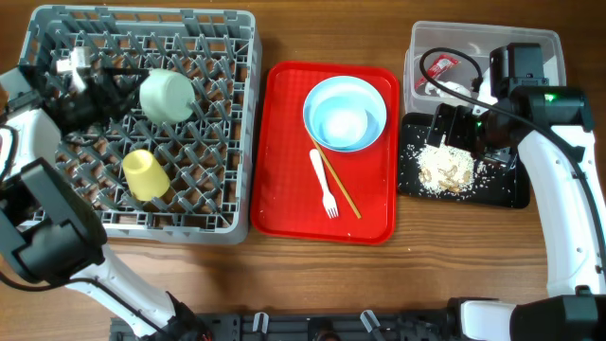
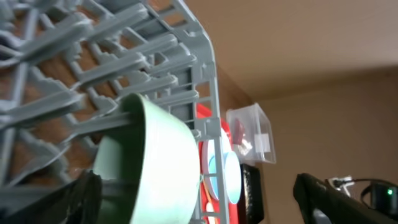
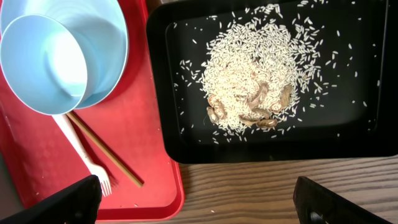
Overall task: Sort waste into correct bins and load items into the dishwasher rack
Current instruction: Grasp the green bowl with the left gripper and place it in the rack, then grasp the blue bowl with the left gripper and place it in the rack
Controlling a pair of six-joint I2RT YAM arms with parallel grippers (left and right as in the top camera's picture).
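Note:
The pale-green bowl lies on its side in the grey dishwasher rack, with the yellow cup nearer the front. My left gripper is open beside the bowl; in the left wrist view the bowl sits between the spread fingers. The pale-blue plate holds the light-blue bowl. The white fork and a single chopstick lie on the red tray. My right gripper hangs open and empty over the black tray of rice crumbs.
The red serving tray sits between the rack and the bins. The clear tub at the back right holds a red wrapper and white tissue. Bare wooden table lies in front of the black tray.

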